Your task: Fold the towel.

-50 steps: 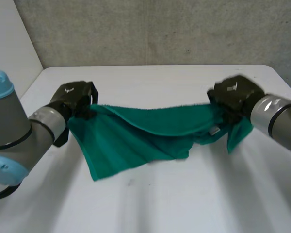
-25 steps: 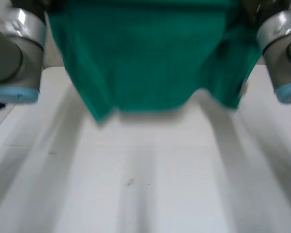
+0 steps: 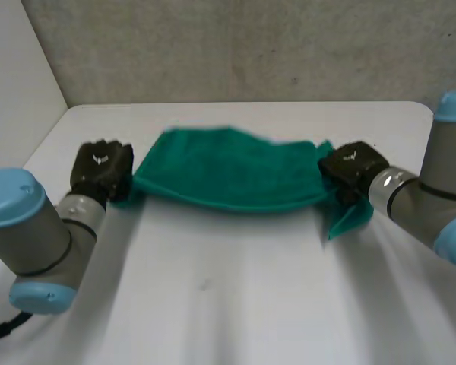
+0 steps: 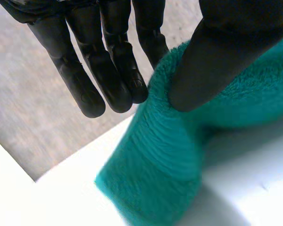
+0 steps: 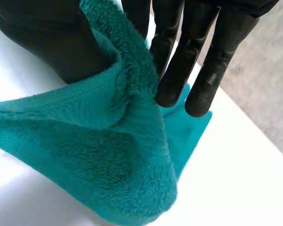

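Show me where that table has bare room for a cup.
The widest bare patch of the white table lies on the near side of the green terry towel. A narrower bare strip runs between the towel and the grey wall. The middle band is crowded: the towel spans it, pinched by the left hand and right hand.

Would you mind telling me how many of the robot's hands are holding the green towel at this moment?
2. The left hand pinches the towel at its left end, between thumb and fingers; the right hand pinches its right end the same way.
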Robot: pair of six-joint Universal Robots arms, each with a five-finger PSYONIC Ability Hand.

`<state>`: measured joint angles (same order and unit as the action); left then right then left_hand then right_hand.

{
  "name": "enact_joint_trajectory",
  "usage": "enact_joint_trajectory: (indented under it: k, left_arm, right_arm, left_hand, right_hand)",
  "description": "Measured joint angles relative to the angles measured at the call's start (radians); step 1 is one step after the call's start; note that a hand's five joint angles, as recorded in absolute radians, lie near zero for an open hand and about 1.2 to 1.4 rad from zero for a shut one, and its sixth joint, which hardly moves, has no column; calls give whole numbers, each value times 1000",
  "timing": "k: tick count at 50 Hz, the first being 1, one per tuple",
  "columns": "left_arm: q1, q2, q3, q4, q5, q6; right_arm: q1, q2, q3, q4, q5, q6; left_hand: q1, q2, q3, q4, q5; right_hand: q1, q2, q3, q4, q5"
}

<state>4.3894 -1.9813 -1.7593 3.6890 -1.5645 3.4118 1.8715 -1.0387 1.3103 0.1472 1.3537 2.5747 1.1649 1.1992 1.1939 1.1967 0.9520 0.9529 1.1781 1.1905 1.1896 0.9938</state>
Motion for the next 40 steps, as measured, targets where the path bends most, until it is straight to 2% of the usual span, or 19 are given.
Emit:
enact_joint_trajectory:
  k: [4, 5, 6, 9, 17, 26, 39, 40]
  left_arm:
    - [-1, -3, -21, 1, 0, -2]
    - [-2, 0, -26, 1, -1, -2]
    - [-2, 1, -27, 1, -2, -3]
    - [-4, 14, -33, 1, -4, -4]
    - [-7, 54, -56, 0, -7, -6]
    - [-11, 73, -81, 0, -8, -6]
    - [-15, 71, -92, -10, -7, -6]
    - [-15, 70, -92, -11, -7, -6]
  right_arm:
    - [-12, 6, 33, -9, 16, 46]
    - [-24, 3, 52, -16, 23, 83]
    - [-29, 1, 59, -20, 25, 96]
    - [-61, -26, 109, -48, 33, 184]
    - [-170, -132, 265, -141, 43, 328]
    - [-249, -211, 389, -177, 33, 339]
    - [-258, -214, 502, -185, -44, 332]
    - [-259, -213, 509, -189, -53, 332]
  left_hand:
    - [0, 0, 0, 0, 0]
    - [0, 0, 0, 0, 0]
    - [0, 0, 0, 0, 0]
    - [0, 0, 0, 0, 0]
    - [0, 0, 0, 0, 0]
    - [0, 0, 0, 0, 0]
    - [0, 0, 0, 0, 0]
    - [0, 0, 0, 0, 0]
  right_hand:
    - [-30, -47, -51, -51, -44]
    - [-191, -282, -273, -271, -241]
    - [-191, -282, -273, -271, -241]
    - [-396, -537, -550, -548, -519]
    - [-458, -613, -633, -630, -614]
    - [-459, -616, -635, -630, -617]
    - [-410, -543, -563, -562, -548]
    - [-86, -168, -184, -183, -192]
